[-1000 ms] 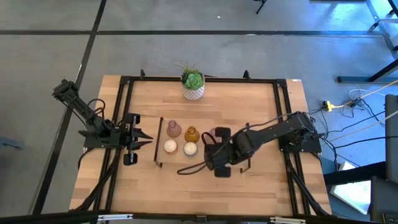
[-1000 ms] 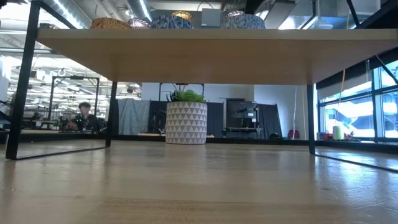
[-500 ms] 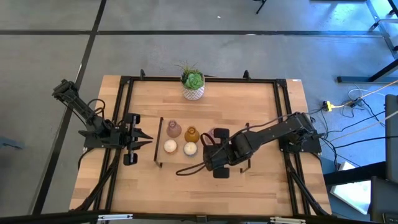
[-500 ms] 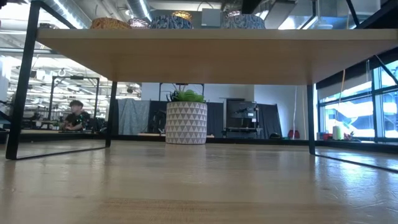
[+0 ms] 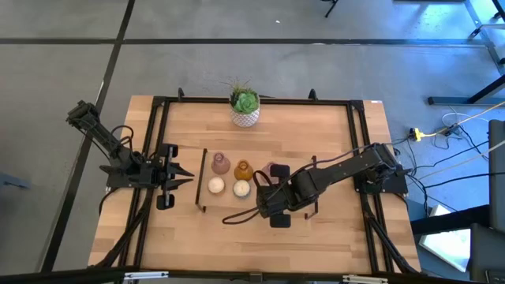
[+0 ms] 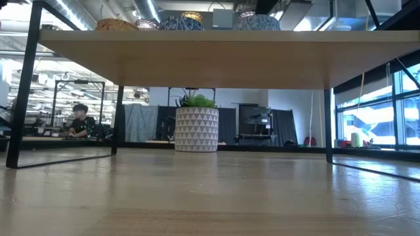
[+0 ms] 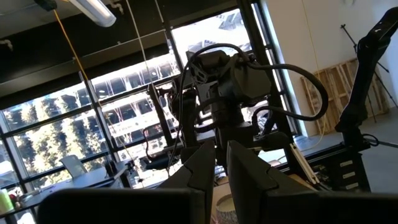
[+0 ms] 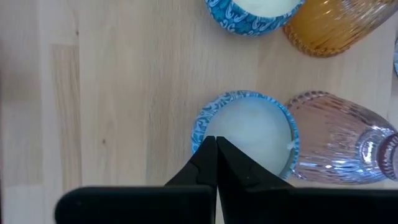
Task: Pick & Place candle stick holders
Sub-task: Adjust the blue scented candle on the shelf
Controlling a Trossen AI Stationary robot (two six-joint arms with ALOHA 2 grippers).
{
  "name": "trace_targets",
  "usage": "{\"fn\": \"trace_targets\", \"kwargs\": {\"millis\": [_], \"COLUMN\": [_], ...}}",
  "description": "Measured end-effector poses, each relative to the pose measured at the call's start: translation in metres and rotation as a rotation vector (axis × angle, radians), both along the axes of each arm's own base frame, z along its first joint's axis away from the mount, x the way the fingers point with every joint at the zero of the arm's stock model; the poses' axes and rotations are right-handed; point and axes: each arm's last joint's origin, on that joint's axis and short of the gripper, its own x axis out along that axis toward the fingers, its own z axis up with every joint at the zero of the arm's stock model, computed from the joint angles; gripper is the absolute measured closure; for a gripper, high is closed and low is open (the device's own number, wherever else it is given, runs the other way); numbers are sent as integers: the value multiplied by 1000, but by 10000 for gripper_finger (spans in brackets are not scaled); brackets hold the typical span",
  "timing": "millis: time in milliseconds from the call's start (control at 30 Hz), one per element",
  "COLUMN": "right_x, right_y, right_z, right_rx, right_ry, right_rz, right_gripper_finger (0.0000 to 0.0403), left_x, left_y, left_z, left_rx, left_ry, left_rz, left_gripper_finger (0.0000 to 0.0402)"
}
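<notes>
**A:** Where do the holders stand?

**B:** Mid-tabletop (image 5: 331, 126), on a raised shelf. From above, a pink holder (image 5: 220, 165) and an amber holder (image 5: 243, 170) stand upright side by side, with two cream holders (image 5: 215, 186) (image 5: 241, 188) just beside them toward the front edge. A second pink piece (image 5: 276, 169) shows at the right arm's edge.

**A:** Anything in them?

**B:** The right wrist camera looks straight down on a low holder with a blue patterned wall (image 8: 247, 134), filled with pale wax. A ribbed pink one (image 8: 339, 138) is touching or nearly touching its side; an amber one (image 8: 339, 25) and another blue-walled one (image 8: 255, 11) sit farther off. All stand with their axes vertical, mouths up.

**A:** And the grippers?

**B:** The right gripper (image 8: 216, 149) hangs over the near rim of the wax-filled holder, fingers pressed together, gripping nothing. The left gripper (image 5: 186, 178) waits by the left edge, fingers closed and empty, pointing toward the holders.

**A:** Anything else?

**B:** A white pot with a green plant (image 5: 245, 108) at the back edge. A person (image 6: 80, 119) sits in the room beyond.
</notes>
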Motion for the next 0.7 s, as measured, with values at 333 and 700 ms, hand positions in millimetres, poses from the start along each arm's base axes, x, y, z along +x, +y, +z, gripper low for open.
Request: {"fn": "trace_targets", "kwargs": {"millis": [333, 700], "right_x": [-1, -1], "right_y": [1, 1], "right_z": [0, 1], "right_rx": [34, -74], "right_ry": [17, -22], "right_rz": [10, -7], "right_gripper_finger": [403, 403], "left_x": [0, 0], "left_y": [0, 0], "left_z": [0, 0], "left_rx": [0, 1], "left_ry": [0, 0], "left_rz": [0, 0], "left_gripper_finger": [365, 365]}}
